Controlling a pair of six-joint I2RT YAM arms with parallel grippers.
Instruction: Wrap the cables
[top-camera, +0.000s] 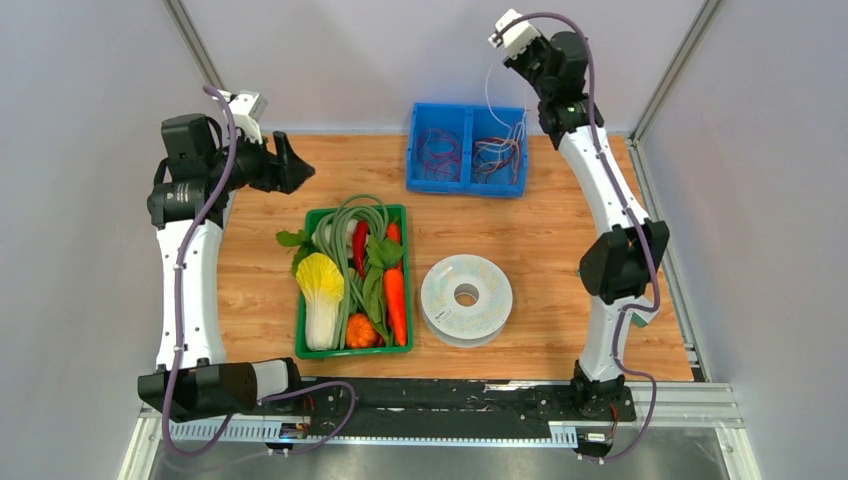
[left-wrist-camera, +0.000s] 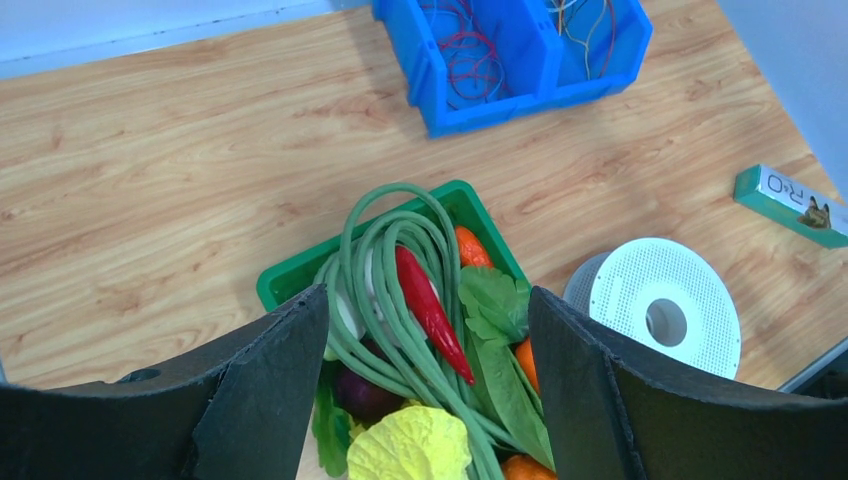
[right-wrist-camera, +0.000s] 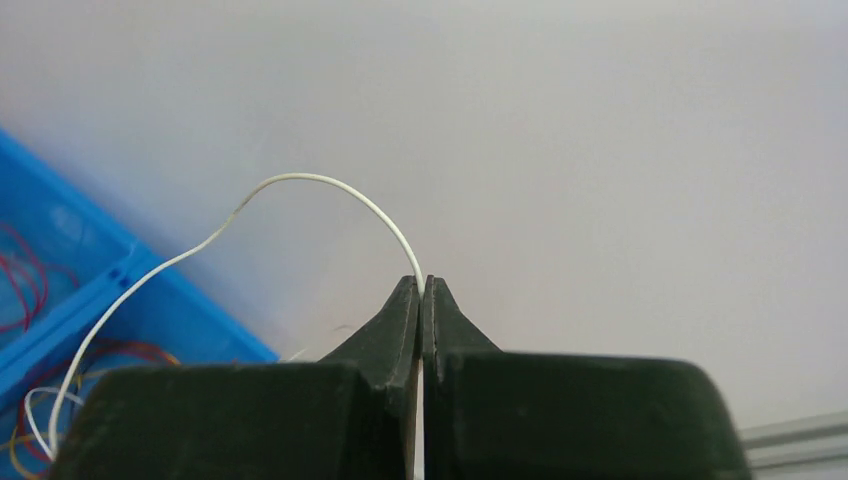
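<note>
Grey wall (right-wrist-camera: 600, 150) behind, wood counter (top-camera: 560, 230) far below: my right claw (right-wrist-camera: 421, 285) is pinched shut on the thin white wire (right-wrist-camera: 300, 177), which droops left of it into the blue bin (top-camera: 465, 150), spool (top-camera: 466, 297) lying flat below and in front of it, left claw (left-wrist-camera: 425, 300) open.

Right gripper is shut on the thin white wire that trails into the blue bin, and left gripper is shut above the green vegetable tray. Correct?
Not quite: the left gripper is open. The left wrist view shows its fingers spread wide above the green tray. The rest holds: the right gripper is shut on the white wire trailing into the blue bin.
</note>
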